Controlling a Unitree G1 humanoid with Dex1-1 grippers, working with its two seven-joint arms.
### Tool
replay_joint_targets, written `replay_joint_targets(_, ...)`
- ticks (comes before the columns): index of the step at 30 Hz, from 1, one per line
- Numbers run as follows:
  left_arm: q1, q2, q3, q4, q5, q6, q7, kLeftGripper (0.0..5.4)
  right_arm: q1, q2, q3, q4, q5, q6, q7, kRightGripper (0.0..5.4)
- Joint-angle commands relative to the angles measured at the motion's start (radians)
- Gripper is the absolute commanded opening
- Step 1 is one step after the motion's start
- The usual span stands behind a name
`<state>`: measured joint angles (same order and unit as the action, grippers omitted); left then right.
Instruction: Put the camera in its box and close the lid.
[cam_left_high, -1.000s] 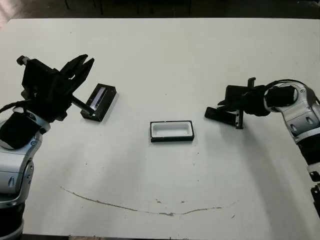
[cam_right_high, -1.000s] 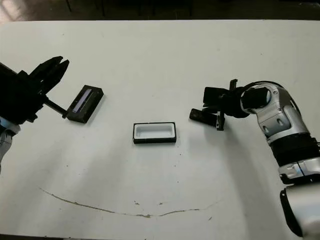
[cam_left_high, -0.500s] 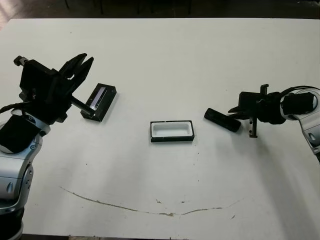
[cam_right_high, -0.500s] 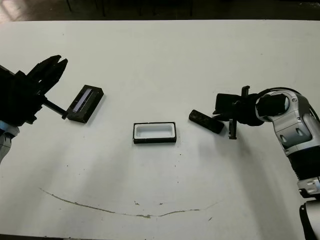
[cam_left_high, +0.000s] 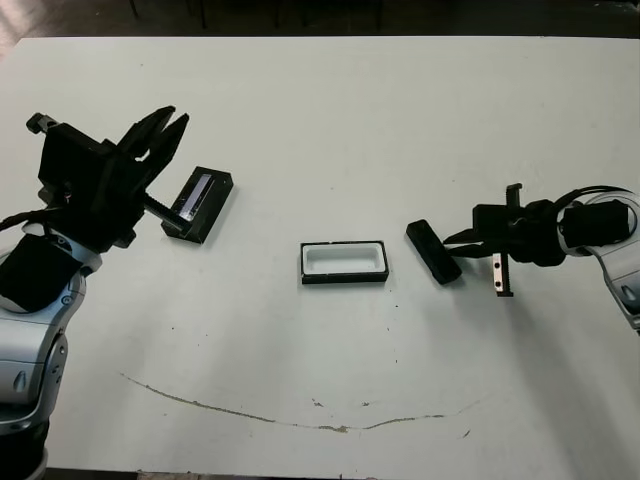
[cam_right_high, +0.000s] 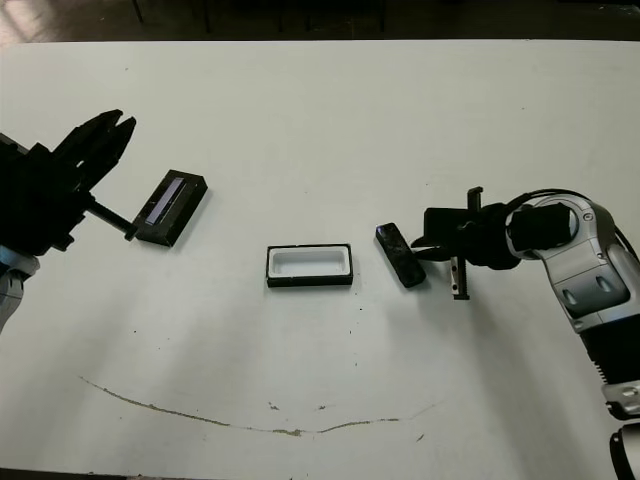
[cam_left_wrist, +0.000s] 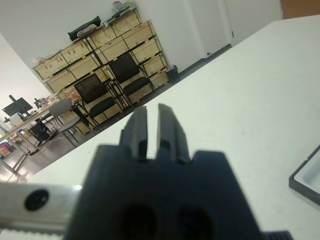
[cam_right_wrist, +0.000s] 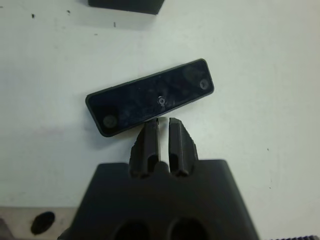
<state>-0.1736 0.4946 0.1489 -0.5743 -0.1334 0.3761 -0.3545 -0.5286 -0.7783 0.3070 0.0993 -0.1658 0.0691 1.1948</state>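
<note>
The camera (cam_left_high: 433, 252), a slim black bar, lies flat and askew on the white table just right of the box (cam_left_high: 343, 262), a shallow black tray with a white lining that holds nothing. My right gripper (cam_left_high: 455, 241) is shut, its tips at the camera's long edge (cam_right_wrist: 150, 97), gripping nothing. The lid (cam_left_high: 198, 204), black with a silvery strip, lies to the box's left. My left gripper (cam_left_high: 168, 125) hovers shut just left of the lid, holding nothing.
A thin dark curved mark (cam_left_high: 300, 420) runs across the table (cam_left_high: 330, 120) near its front edge. Chairs and stacked wooden crates (cam_left_wrist: 110, 45) stand beyond the table in the left wrist view.
My right gripper drew back to the right, then came in low against the camera. The camera has turned and slid a little toward the box. The left arm has barely moved.
</note>
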Motion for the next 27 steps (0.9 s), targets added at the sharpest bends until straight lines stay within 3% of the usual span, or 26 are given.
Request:
replay_joint_targets(1,0.022,-0.007,-0.007,0.001,0.004,0.016,0.005,0.03,0.028,-0.010,0.009,-0.021,-0.009,0.024,-0.003,0.00)
replay_joint_targets(4,0.025,-0.010,-0.010,0.010,0.006,-0.005,0.002,0.03,0.035,-0.013,-0.009,0.009,-0.021,-0.002,-0.050,0.00)
replay_joint_targets(8,0.038,-0.017,-0.009,0.013,0.002,-0.030,-0.004,0.03,0.067,-0.020,-0.054,-0.014,-0.109,0.058,-0.212,0.00)
replay_joint_targets(10,0.053,-0.022,-0.004,0.012,-0.003,-0.042,-0.005,0.03,0.100,-0.012,-0.106,-0.041,-0.138,0.054,-0.324,0.00)
replay_joint_targets(15,0.120,-0.041,0.010,-0.023,-0.020,-0.087,-0.006,0.03,0.245,0.026,-0.268,-0.220,-0.101,0.018,-0.534,0.00)
replay_joint_targets(18,0.173,-0.062,0.018,-0.045,-0.032,-0.141,-0.001,0.03,0.356,0.107,-0.388,-0.416,0.019,0.075,-0.597,0.00)
replay_joint_targets(21,0.242,-0.117,0.015,-0.090,-0.066,-0.161,0.020,0.03,0.463,0.291,-0.496,-0.589,0.325,0.176,-0.651,0.00)
replay_joint_targets(23,0.280,-0.155,-0.001,-0.104,-0.078,-0.191,0.031,0.03,0.532,0.386,-0.520,-0.652,0.472,0.205,-0.685,0.00)
replay_joint_targets(25,0.319,-0.198,-0.029,-0.109,-0.074,-0.226,0.048,0.03,0.612,0.464,-0.503,-0.696,0.528,0.184,-0.730,0.00)
replay_joint_targets(27,0.352,-0.233,-0.054,-0.099,-0.067,-0.273,0.055,0.03,0.692,0.532,-0.468,-0.739,0.536,0.162,-0.782,0.00)
